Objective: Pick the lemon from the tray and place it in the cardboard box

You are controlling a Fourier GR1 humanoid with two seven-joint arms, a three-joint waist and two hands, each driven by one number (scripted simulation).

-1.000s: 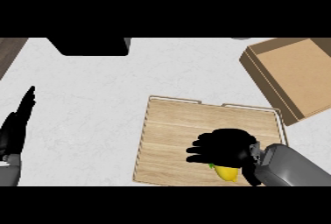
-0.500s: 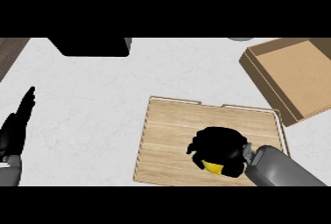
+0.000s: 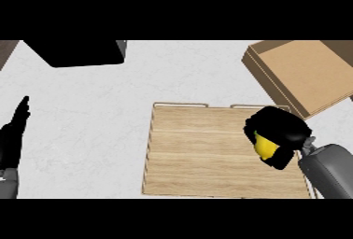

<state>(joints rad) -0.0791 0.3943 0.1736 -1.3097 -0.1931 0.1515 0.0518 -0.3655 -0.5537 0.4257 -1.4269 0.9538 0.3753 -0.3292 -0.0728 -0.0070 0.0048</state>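
My right hand (image 3: 279, 128) is curled round the yellow lemon (image 3: 264, 146), of which only a strip shows under the fingers. It hangs over the right end of the wooden tray (image 3: 200, 156), near the tray's far right corner. The open cardboard box (image 3: 307, 74) lies at the upper right, just beyond the hand. At the view's left edge my left hand (image 3: 15, 133) rests open, fingers pointing up.
A black block (image 3: 76, 51) sits on the white counter (image 3: 89, 107) at the upper left. The tray has thin wire handles along its far edge and right side.
My right hand has shut on the lemon, lifted it and carried it up and to the right toward the box. The left hand has stayed still.
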